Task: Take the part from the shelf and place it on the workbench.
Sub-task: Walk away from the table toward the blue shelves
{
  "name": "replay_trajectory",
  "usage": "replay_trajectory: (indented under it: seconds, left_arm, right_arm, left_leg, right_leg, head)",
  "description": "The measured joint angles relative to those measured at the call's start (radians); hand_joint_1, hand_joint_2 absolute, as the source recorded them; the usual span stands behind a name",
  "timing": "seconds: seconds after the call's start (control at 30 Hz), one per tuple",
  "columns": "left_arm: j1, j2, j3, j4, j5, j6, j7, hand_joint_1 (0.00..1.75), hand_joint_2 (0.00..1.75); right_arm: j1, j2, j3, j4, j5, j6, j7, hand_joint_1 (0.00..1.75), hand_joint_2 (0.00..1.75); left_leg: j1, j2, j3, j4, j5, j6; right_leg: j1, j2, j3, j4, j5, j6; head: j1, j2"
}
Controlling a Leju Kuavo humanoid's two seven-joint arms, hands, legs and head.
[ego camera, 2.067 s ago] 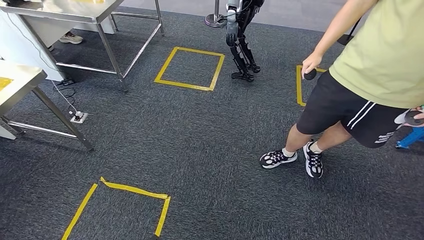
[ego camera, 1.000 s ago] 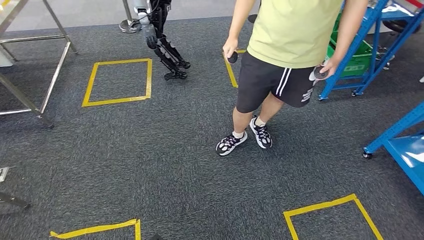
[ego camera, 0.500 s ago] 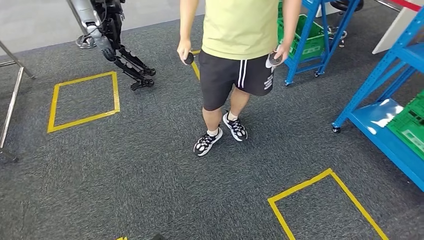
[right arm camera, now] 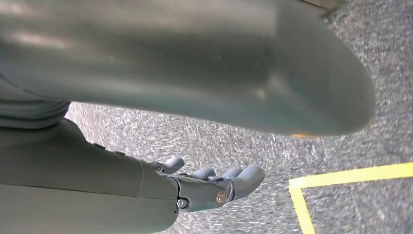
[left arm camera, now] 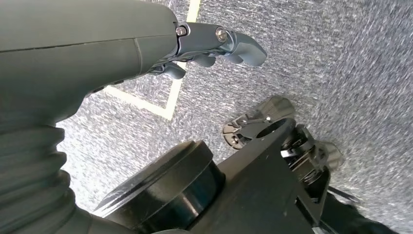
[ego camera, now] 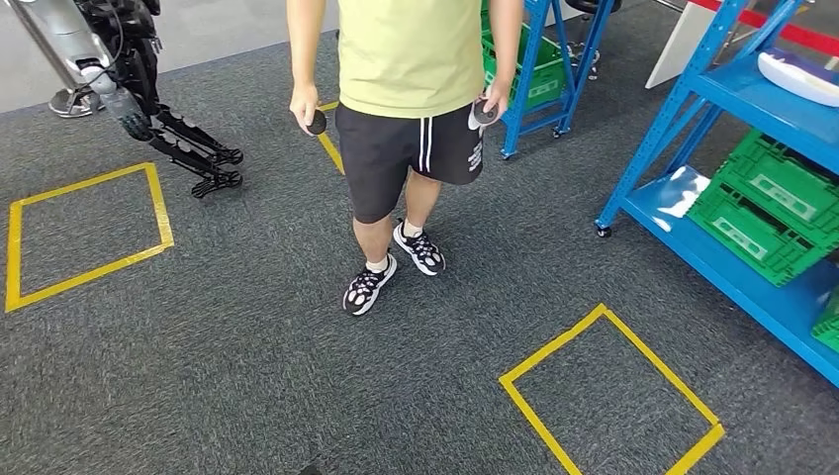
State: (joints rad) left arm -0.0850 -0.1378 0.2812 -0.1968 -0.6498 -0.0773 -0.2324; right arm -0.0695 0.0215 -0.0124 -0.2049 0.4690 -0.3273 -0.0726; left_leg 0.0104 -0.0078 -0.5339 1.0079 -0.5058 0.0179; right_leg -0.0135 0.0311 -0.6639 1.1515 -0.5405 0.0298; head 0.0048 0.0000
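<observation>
A blue shelf [ego camera: 683, 198] stands at the right of the head view. On its upper level lies a white rounded thing with a dark blue rim [ego camera: 799, 77], cut off by the picture's edge. Green crates [ego camera: 772, 208] sit on the lower level. My left hand [left arm camera: 204, 46] hangs over the grey carpet with its fingers loosely apart and nothing in them. My right hand [right arm camera: 209, 187] also hangs above the carpet, fingers apart, holding nothing.
A person [ego camera: 411, 59] in a yellow-green shirt stands straight ahead, a dark round controller in each hand. Another robot [ego camera: 129, 69] stands at the far left. A second blue shelf [ego camera: 539, 59] is behind the person. Yellow tape squares [ego camera: 549, 343] mark the carpet.
The whole picture has swung to the right: the metal tables have slid out on the left, and the blue shelf with green crates has come in on the right. The person has stepped along.
</observation>
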Motion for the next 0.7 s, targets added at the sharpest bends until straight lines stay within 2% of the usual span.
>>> replay_trajectory:
  seconds: [0.07, 0.1, 0.13, 0.17, 0.23, 0.27, 0.3, 0.37, 0.4, 0.47, 0.5, 0.53, 0.57, 0.6, 0.63, 0.67, 0.7]
  left_arm:
    - [0.003, 0.000, 0.000, 0.000, 0.000, 0.002, 0.001, 0.00, 1.75]
    - [0.004, 0.001, 0.000, 0.000, 0.000, 0.003, 0.001, 0.00, 1.75]
    - [0.003, 0.001, 0.000, 0.000, 0.000, 0.003, 0.002, 0.00, 1.75]
    - [0.003, 0.000, 0.000, 0.000, 0.000, 0.003, 0.002, 0.00, 1.75]
    - [0.002, 0.000, 0.000, 0.000, 0.000, 0.003, 0.001, 0.00, 1.75]
    - [0.001, 0.000, 0.000, 0.000, 0.000, 0.003, 0.001, 0.00, 1.75]
    - [0.000, 0.000, 0.001, 0.000, 0.000, 0.003, 0.001, 0.00, 1.75]
    - [-0.002, -0.001, 0.001, 0.000, 0.001, 0.003, 0.002, 0.00, 1.75]
    - [-0.003, -0.002, 0.001, -0.001, 0.001, 0.003, 0.001, 0.00, 1.75]
    - [-0.002, -0.002, 0.001, -0.001, 0.001, 0.003, 0.000, 0.00, 1.75]
    - [0.000, -0.002, 0.001, -0.001, 0.001, 0.003, -0.001, 0.00, 1.75]
    - [0.003, -0.002, 0.002, 0.000, 0.001, 0.003, -0.001, 0.00, 1.75]
    - [0.006, -0.002, 0.002, 0.000, 0.001, 0.003, -0.002, 0.00, 1.75]
    - [0.009, -0.002, 0.002, 0.001, 0.001, 0.003, -0.002, 0.00, 1.75]
    - [0.011, -0.002, 0.002, 0.001, 0.001, 0.003, -0.002, 0.00, 1.75]
    - [0.012, -0.002, 0.002, 0.001, 0.001, 0.003, -0.002, 0.00, 1.75]
    - [0.012, -0.002, 0.003, 0.001, 0.001, 0.003, -0.003, 0.00, 1.75]
  right_arm:
    - [-0.004, 0.000, 0.001, 0.000, 0.004, 0.000, 0.003, 0.00, 0.00]
    - [-0.003, 0.000, 0.001, 0.000, 0.004, 0.000, 0.006, 0.00, 0.00]
    - [-0.002, 0.000, 0.001, 0.000, 0.005, 0.000, 0.008, 0.00, 0.00]
    - [-0.001, -0.001, 0.001, 0.000, 0.005, 0.000, 0.009, 0.00, 0.00]
    - [-0.003, -0.002, 0.001, 0.000, 0.006, 0.000, 0.008, 0.00, 0.00]
    - [-0.005, -0.002, 0.001, 0.000, 0.006, 0.000, 0.008, 0.00, 0.00]
    - [-0.007, -0.003, 0.001, 0.000, 0.006, 0.000, 0.007, 0.00, 0.00]
    - [-0.006, -0.003, 0.001, 0.000, 0.007, -0.001, 0.009, 0.00, 0.00]
    - [-0.004, -0.003, 0.001, 0.000, 0.007, -0.001, 0.010, 0.00, 0.00]
    - [-0.003, -0.004, 0.001, 0.000, 0.009, -0.002, 0.011, 0.00, 0.00]
    - [-0.004, -0.004, 0.001, 0.000, 0.009, -0.003, 0.011, 0.00, 0.00]
    - [-0.004, -0.004, 0.001, 0.000, 0.009, -0.003, 0.010, 0.00, 0.00]
    - [-0.004, -0.004, 0.001, 0.000, 0.009, -0.004, 0.010, 0.00, 0.00]
    - [-0.002, -0.004, 0.001, 0.000, 0.009, -0.004, 0.010, 0.00, 0.00]
    - [0.000, -0.004, 0.001, 0.000, 0.009, -0.004, 0.010, 0.00, 0.00]
    - [0.001, -0.004, 0.001, 0.000, 0.009, -0.004, 0.010, 0.00, 0.00]
    - [0.001, -0.004, 0.001, 0.000, 0.009, -0.004, 0.010, 0.00, 0.00]
  left_leg:
    - [-0.003, 0.033, -0.001, 0.000, -0.002, 0.003]
    - [-0.003, 0.047, -0.001, 0.001, -0.003, 0.003]
    - [-0.004, 0.062, 0.000, 0.001, -0.004, 0.003]
    - [-0.004, 0.074, 0.001, 0.002, -0.006, 0.001]
    - [-0.007, 0.096, 0.006, 0.005, -0.013, -0.006]
    - [-0.010, 0.106, 0.008, 0.006, -0.017, -0.012]
    - [-0.012, 0.115, 0.011, 0.007, -0.021, -0.018]
    - [-0.013, 0.130, 0.020, 0.004, -0.026, -0.029]
    - [-0.011, 0.122, 0.022, 0.007, -0.030, -0.035]
    - [-0.007, 0.070, 0.003, 0.058, -0.067, -0.046]
    - [-0.005, 0.038, -0.023, 0.118, -0.101, -0.049]
    - [-0.005, 0.020, -0.057, 0.190, -0.136, -0.051]
    - [-0.004, 0.014, -0.089, 0.255, -0.161, -0.052]
    - [-0.003, 0.012, -0.110, 0.293, -0.166, -0.052]
    - [-0.003, 0.010, -0.113, 0.291, -0.150, -0.052]
    - [-0.001, 0.006, -0.096, 0.246, -0.114, -0.051]
    - [0.001, -0.007, -0.067, 0.177, -0.072, -0.051]
  right_leg:
    - [-0.001, -0.020, -0.063, 0.130, -0.054, 0.006]
    - [-0.001, -0.023, -0.075, 0.157, -0.057, 0.007]
    - [-0.002, -0.027, -0.067, 0.144, -0.041, 0.007]
    - [-0.002, -0.035, -0.036, 0.090, -0.011, 0.007]
    - [0.002, -0.082, 0.045, -0.054, 0.040, -0.001]
    - [0.005, -0.099, 0.070, -0.100, 0.051, -0.007]
    - [0.008, -0.109, 0.081, -0.122, 0.053, -0.014]
    - [0.009, -0.088, 0.080, -0.125, 0.052, -0.026]
    - [0.007, -0.077, 0.081, -0.128, 0.054, -0.031]
    - [0.000, -0.056, 0.083, -0.132, 0.059, -0.044]
    - [-0.001, -0.045, 0.082, -0.133, 0.060, -0.047]
    - [-0.001, -0.032, 0.081, -0.132, 0.060, -0.049]
    - [-0.001, -0.017, 0.081, -0.132, 0.060, -0.050]
    - [-0.001, -0.002, 0.081, -0.131, 0.060, -0.050]
    - [-0.002, 0.013, 0.082, -0.131, 0.060, -0.049]
    - [-0.003, 0.028, 0.084, -0.130, 0.060, -0.048]
    - [-0.005, 0.042, 0.084, -0.128, 0.059, -0.045]
  head:
    - [0.002, 0.000]
    - [0.002, 0.000]
    - [0.003, 0.000]
    - [0.003, 0.000]
    - [0.004, 0.000]
    - [0.003, 0.000]
    - [0.003, 0.000]
    - [0.002, 0.000]
    - [0.002, 0.000]
    - [-0.002, 0.000]
    - [-0.005, 0.000]
    - [-0.007, 0.000]
    - [-0.009, 0.000]
    - [-0.009, 0.000]
    - [-0.009, 0.000]
    - [-0.009, 0.000]
    - [-0.010, 0.000]
